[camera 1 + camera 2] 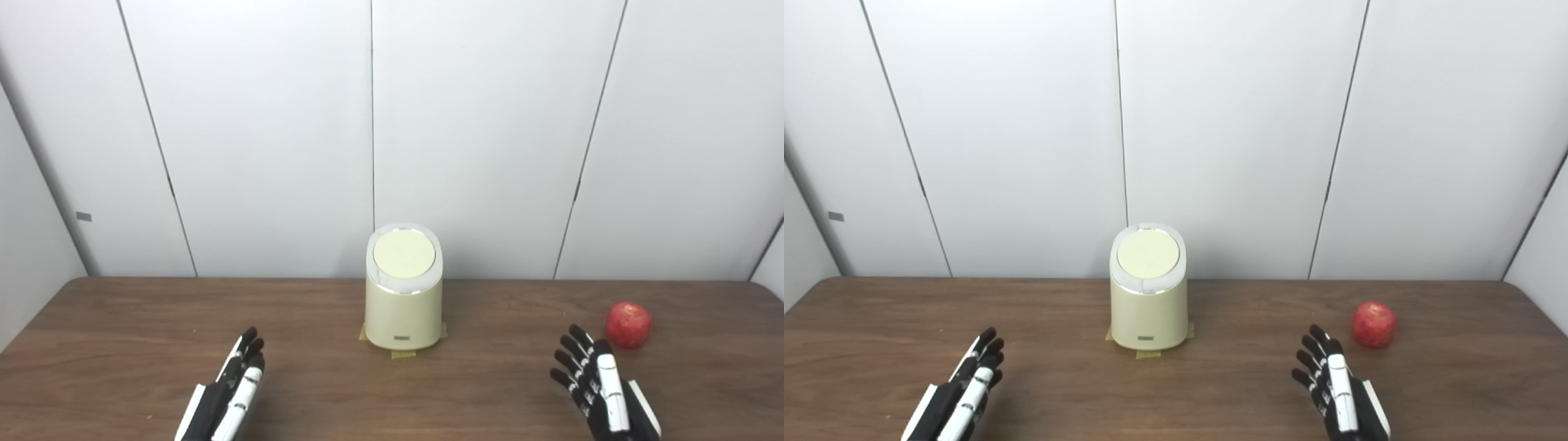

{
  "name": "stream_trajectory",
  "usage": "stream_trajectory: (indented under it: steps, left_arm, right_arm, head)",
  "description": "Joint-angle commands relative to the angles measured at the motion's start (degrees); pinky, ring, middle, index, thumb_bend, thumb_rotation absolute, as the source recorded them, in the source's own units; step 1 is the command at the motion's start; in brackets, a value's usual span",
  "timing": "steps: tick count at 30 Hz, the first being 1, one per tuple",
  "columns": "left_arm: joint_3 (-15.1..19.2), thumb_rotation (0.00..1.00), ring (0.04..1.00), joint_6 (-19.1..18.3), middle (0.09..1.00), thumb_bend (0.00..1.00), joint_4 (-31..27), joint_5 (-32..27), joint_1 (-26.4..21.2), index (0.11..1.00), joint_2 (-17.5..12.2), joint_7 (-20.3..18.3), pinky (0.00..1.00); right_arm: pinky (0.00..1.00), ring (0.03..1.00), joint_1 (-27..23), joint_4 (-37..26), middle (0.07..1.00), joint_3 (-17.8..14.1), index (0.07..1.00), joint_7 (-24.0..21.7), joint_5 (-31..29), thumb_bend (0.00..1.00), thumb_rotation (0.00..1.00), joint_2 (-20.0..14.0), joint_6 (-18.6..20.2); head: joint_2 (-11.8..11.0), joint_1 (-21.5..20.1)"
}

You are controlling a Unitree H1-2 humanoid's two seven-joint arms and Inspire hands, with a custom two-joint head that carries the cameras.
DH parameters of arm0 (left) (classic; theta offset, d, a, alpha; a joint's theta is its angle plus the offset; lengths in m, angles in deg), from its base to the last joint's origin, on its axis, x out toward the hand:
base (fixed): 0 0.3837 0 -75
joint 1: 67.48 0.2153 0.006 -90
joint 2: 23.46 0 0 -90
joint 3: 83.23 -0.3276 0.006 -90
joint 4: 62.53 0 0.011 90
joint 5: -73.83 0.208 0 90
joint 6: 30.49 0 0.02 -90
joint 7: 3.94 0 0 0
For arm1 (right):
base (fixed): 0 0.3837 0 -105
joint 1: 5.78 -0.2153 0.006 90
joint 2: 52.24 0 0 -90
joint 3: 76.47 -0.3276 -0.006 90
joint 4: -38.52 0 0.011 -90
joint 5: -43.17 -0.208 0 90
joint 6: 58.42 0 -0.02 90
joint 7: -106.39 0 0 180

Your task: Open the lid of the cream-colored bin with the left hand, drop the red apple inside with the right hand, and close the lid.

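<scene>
Cream-colored bin (403, 306) stands upright near the far middle of the brown wooden table (122, 343), close to the back edge; oval body, glossy cream wall, small dark label low on the front. Its lid (404, 252) is down and flat, pale yellow disc inside a white rim with a thin silvery band under it. Yellowish tape pieces (403, 353) stick out from under the bin base at front and both sides. Red apple (628, 324) sits on the table to the right of the bin, well apart from it, a bit nearer the camera, skin mottled red with lighter speckles. Right hand (597, 383) is low at the near right, black and white, fingers spread apart and extended, holding nothing, fingertips near the apple but not touching. Left hand (229, 389) is low at the near left, fingers straight and lying close together side by side, holding nothing, well apart from the bin. Nothing lies between either hand and its target. Behind the table, white wall panels (263, 135) with dark seams. Both wrists and forearms cut off by the bottom edge; the thumbs are hard to make out; label text on the bin too small to read; bin's back side hidden.
</scene>
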Motion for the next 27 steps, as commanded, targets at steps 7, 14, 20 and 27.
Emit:
stream_trajectory:
  steps: [7,14,20,27]
  left_arm:
    - [0.4,0.87,0.99,0.8,0.982,0.31,-1.5,-0.7,-1.8,1.0,0.1,0.4,1.0]
    - [0.2,1.0,0.988,1.3,0.978,0.36,-0.8,-0.6,-1.9,0.996,-0.2,0.0,1.0]
    - [-0.1,0.91,1.0,0.4,0.99,0.38,0.1,-0.4,-2.4,0.999,-1.2,-0.8,1.0]
    - [-0.7,0.67,0.958,-1.8,0.968,0.54,-0.4,2.8,-5.4,1.0,-0.7,1.8,0.99]
  right_arm:
    - [0.87,0.927,-2.2,-2.8,0.945,-0.4,0.935,-0.8,-2.8,0.48,1.0,-0.1,1.3]
    - [0.87,0.926,-2.4,-3.3,0.945,-0.2,0.934,-0.6,-3.5,0.48,1.0,0.0,2.1]
    - [0.87,0.927,-2.9,-2.6,0.944,0.1,0.931,-0.1,-3.3,0.48,1.0,0.6,2.0]
    - [0.84,0.924,-3.2,-2.5,0.945,-0.2,0.933,0.2,-3.6,0.46,1.0,0.8,2.0]
  head:
    - [0.1,-0.1]
    - [0.2,-0.3]
    - [0.3,-1.1]
    - [0.1,-1.3]
